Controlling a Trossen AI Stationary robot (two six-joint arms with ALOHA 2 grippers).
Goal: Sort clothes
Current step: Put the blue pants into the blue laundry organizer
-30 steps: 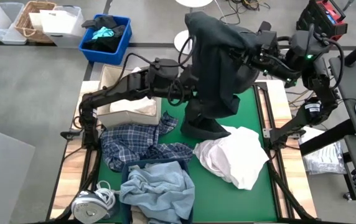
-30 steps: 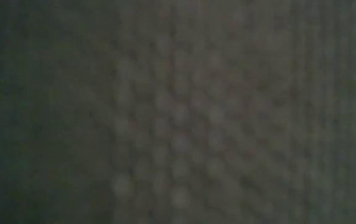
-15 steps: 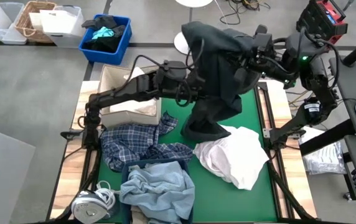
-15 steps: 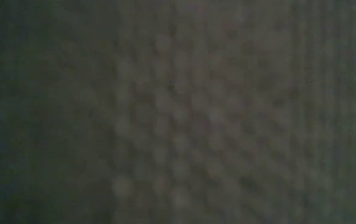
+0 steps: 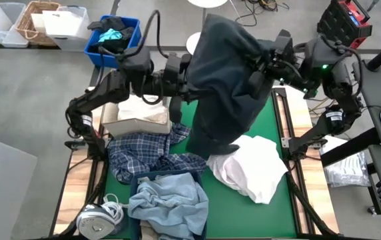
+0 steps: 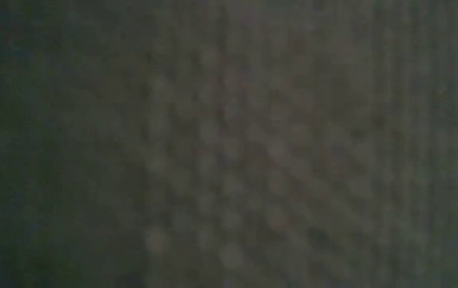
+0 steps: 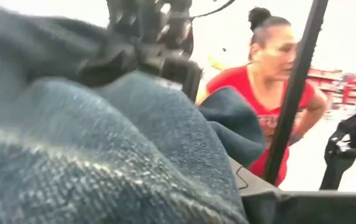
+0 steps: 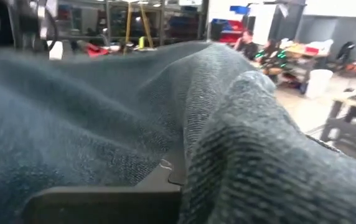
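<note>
A dark navy garment [image 5: 224,80] hangs high over the green mat [image 5: 270,127], spread between my two grippers. My left gripper [image 5: 189,75] is at its left edge and my right gripper [image 5: 256,67] at its right side, both shut on it. The cloth buries the fingers of both. The garment's lower end [image 5: 212,141] reaches down beside a white shirt [image 5: 250,167] lying on the mat. A blue-white plaid shirt [image 5: 147,157] and light blue denim [image 5: 170,200] lie at the near left. Weave fills the low view [image 6: 229,144]. My left gripper has the navy garment by its upper left edge [image 5: 196,67], coming level from the table's left. The cloth [image 7: 103,143] bulges over the fingers and hides the contact. My right gripper has the upper right part [image 5: 247,60], coming level from the right. The cloth [image 8: 165,124] drapes over its fingers and hangs down from both.
An open box [image 5: 137,113] with pale folded pieces stands at the far left of the table. A blue bin [image 5: 127,47] with a black and teal bundle, a wicker basket [image 5: 34,20] and clear tubs sit on the floor behind. A person in red [image 7: 265,93] stands beyond the table.
My left gripper has shut on the garment's left edge and then moved up and toward the table's far left, its arm rising. The navy garment has been drawn out wider between the two grippers, while its lower end still hangs by the white shirt.
</note>
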